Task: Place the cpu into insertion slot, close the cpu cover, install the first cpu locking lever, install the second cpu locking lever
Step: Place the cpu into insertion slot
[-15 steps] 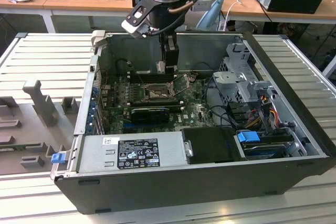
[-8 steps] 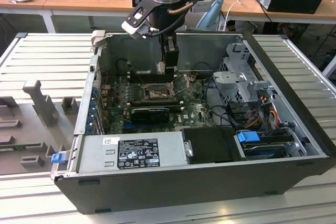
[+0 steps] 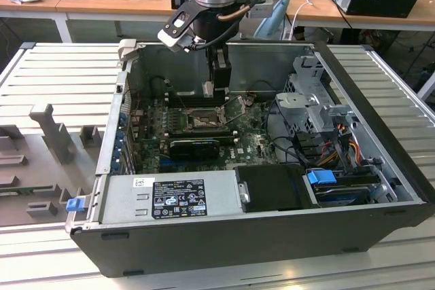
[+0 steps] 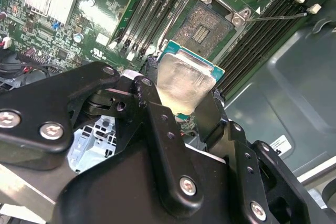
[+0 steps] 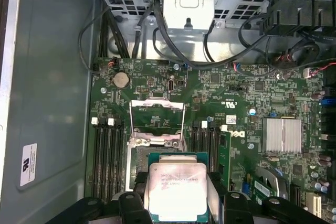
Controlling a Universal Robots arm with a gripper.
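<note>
The gripper (image 4: 182, 94) pinches the cpu (image 4: 186, 74) by its edges, hovering just short of the insertion slot (image 4: 206, 29). A tilted or offset descent could bend the socket contacts. Farther on, the open cpu cover (image 5: 157, 109) might catch the chip.
</note>
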